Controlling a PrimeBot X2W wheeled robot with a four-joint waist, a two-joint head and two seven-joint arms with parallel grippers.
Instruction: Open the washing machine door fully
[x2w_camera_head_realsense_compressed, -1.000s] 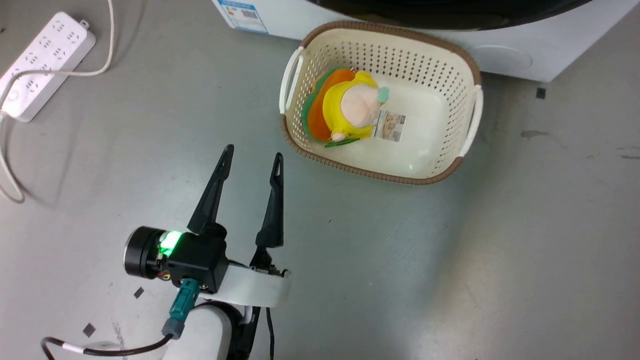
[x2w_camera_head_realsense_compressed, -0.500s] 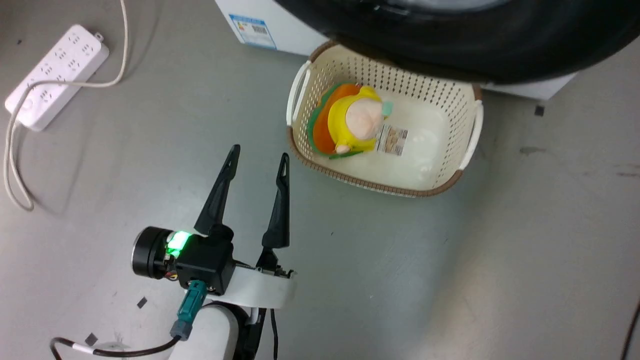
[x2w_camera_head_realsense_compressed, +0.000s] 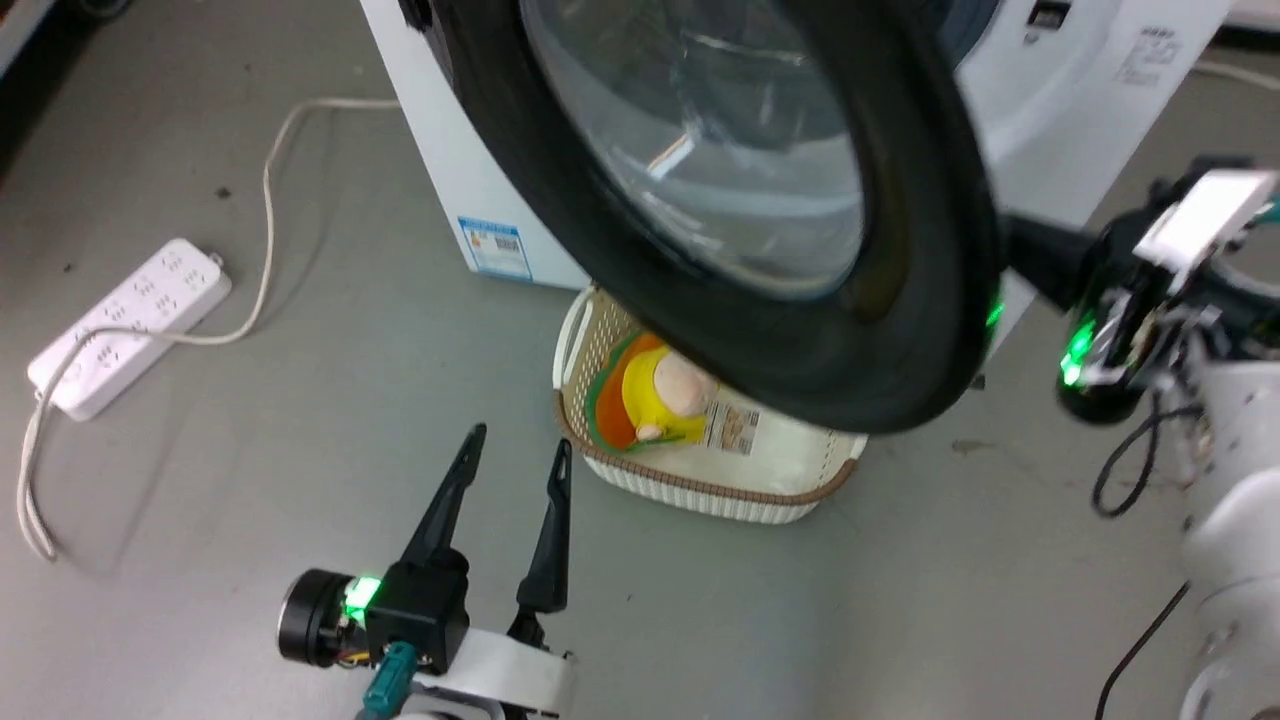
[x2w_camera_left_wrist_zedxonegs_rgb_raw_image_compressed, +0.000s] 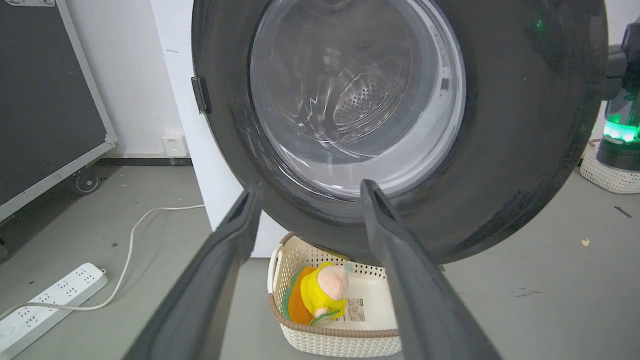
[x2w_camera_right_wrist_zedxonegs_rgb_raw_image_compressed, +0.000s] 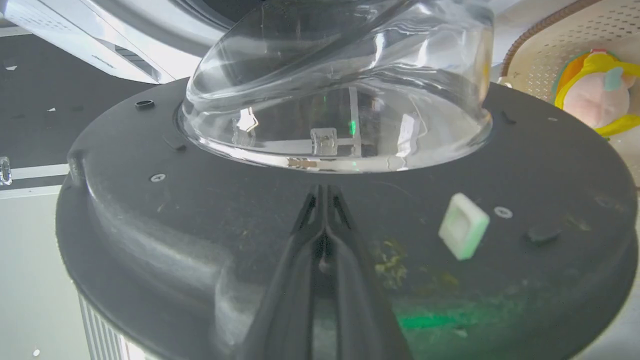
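Two tools: right tool (x2w_camera_right_wrist_zedxonegs_rgb_raw_image_compressed: 325, 197) clenched, tips against the washing machine door (x2w_camera_right_wrist_zedxonegs_rgb_raw_image_compressed: 200, 215); left tool (x2w_camera_head_realsense_compressed: 520, 438) splayed wide, empty.

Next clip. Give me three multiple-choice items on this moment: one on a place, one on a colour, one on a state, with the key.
1. Where is the cream perforated basket?
A on a table; B on the floor under the swung-out washing machine door; C on a shelf.
2. What colour is the power strip?
A black; B red; C white.
3. What state is the left pincer in?
A open, holding nothing; B shut on a cloth; C shut on a sock.

Key: 1 B, the head view shows the door's black rim overhanging the basket on the grey floor. 2 C, its casing is plainly white. 3 A, its fingers stand apart with bare floor between them.
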